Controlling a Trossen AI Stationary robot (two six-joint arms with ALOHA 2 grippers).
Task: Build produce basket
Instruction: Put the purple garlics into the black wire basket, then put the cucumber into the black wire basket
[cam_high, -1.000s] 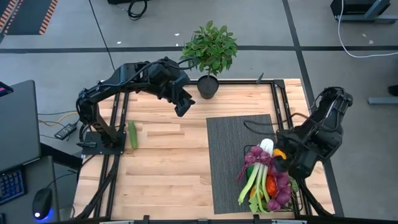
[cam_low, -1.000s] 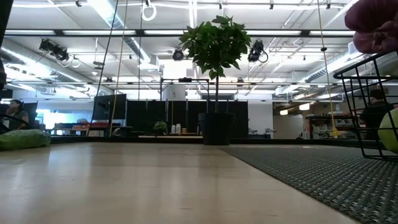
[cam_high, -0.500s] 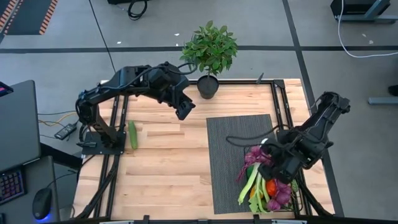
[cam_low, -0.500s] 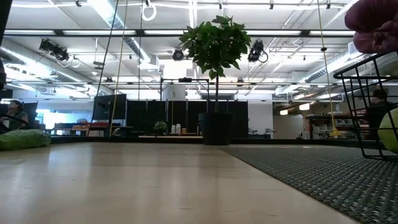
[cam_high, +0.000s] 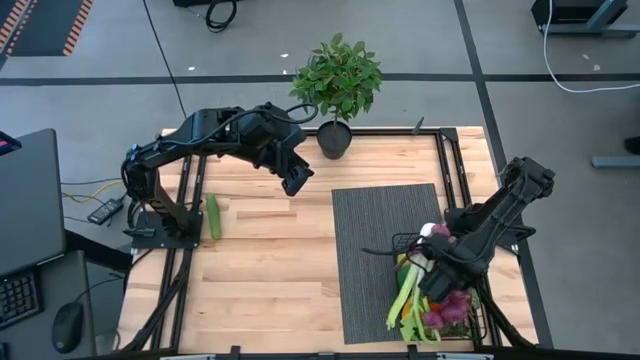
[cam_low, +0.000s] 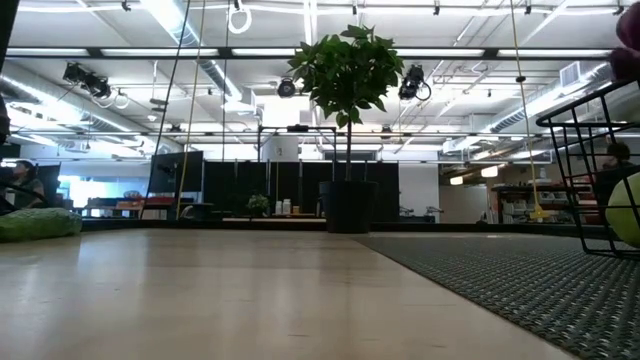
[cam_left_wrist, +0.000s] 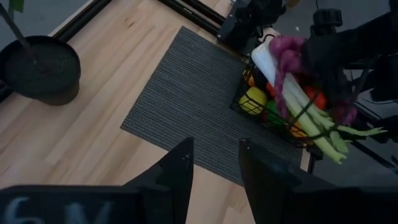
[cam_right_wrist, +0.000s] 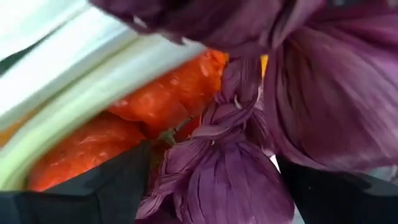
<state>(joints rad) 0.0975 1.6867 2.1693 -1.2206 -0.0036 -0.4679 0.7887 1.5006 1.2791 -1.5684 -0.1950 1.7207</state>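
The black wire basket stands on the grey mat's near right part, heaped with produce: a white-green leek, orange pieces and a braided string of purple onions. My right gripper points down into the heap, open, with one finger on each side of the onion string. My left gripper hangs open and empty, high over the table's far middle. A green cucumber lies flat on the wood at the left. My right gripper comes at the onion string from above, and the string fills the gap between its two fingers. I cannot tell whether the fingers touch it.
A leafy plant in a black pot stands at the far edge's middle. The ribbed mat has bare room on its far half. Bare wood lies between the cucumber and the mat. The basket's wire side shows at the low view's right.
My right gripper has come down onto the basket's heap, and its wrist has rolled. The onion string atop the heap shows less in the low view than before.
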